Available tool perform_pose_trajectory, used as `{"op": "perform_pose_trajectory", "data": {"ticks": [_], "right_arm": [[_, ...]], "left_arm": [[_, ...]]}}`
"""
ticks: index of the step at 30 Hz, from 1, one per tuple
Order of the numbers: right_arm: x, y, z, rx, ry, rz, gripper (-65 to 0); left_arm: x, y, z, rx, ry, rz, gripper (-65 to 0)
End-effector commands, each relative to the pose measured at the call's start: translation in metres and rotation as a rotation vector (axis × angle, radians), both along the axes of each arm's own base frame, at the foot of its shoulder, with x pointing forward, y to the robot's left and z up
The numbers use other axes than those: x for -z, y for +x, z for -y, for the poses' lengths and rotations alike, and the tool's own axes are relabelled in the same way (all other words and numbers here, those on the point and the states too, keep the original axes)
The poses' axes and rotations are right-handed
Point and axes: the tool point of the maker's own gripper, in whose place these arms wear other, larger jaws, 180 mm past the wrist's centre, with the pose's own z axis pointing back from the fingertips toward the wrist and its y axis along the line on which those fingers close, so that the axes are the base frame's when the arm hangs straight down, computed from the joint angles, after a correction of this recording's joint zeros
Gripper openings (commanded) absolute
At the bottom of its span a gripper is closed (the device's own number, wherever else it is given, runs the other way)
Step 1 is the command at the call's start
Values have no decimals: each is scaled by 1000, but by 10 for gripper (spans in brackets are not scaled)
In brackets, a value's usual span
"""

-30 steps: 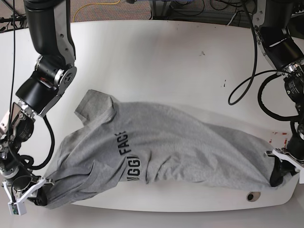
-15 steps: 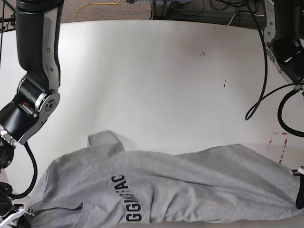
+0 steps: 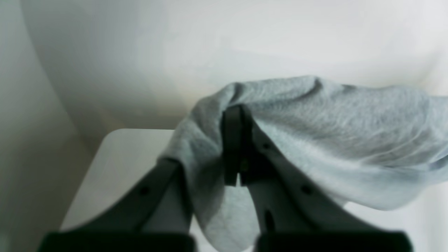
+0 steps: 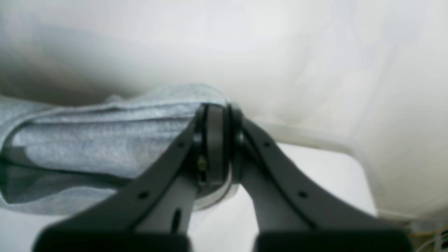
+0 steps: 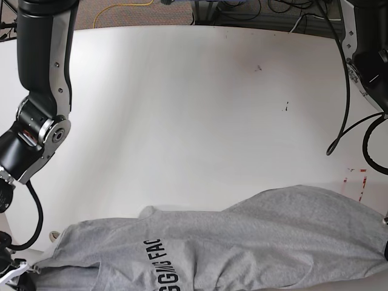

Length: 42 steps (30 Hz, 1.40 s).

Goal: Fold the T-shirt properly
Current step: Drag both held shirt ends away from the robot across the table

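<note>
The T-shirt (image 5: 242, 242) has been lifted higher in the air and carried toward the near edge of the table (image 5: 182, 109) over the last second: a moment ago it hung over the middle of the near half with its sleeve well up over the white top, and now only its upper part shows in the base view, stretched sideways along the bottom of the picture with the black lettering partly cut off at the frame's edge. Both arms have pulled back with it, so their wrists have dropped almost out of that view, and only a sliver of white gripper shows at the lower left corner. From the left wrist camera, the left gripper (image 3: 238, 147) has its dark fingers pressed together on a bunch of grey cloth; the fabric drapes over the upper tip and hangs down in a loose fold between the finger bases, with the rest of the shirt trailing off to the right of that picture. From the right wrist camera, the right gripper (image 4: 217, 143) is likewise clamped tight, its two tips meeting on an edge of the shirt, and layered folds of the grey fabric run away to the left of that picture. Between the two grips the shirt hangs drawn out lengthwise, wrinkled, held up in the air well above the table. Both wrist pictures are soft and blurred, so the exact part of the garment each pincer holds cannot be told.
</note>
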Motion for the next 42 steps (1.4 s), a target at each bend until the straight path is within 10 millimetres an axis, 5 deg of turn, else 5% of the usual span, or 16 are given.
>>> {"op": "perform_pose_trajectory", "data": {"ticks": [1,13,24,32,42], "right_arm": [[2,-8,5,14,-15,25,-625],[122,-40,6,30,2,-161,-626],[226,-91,14,66,54,-345,-626],[279,-132,21,109,99,-454,-626],[319,-170,23,124,102,-562,-626]], "left_arm": [[3,-5,1,8,4,7,-650],[99,-21,19,52,-74,-192,-650],[184,-61,22,50,-89,-404,-650],[230,-96,24,68,-70,-526,-650],[268,-136,26,107,-24,-644,-650]]}}
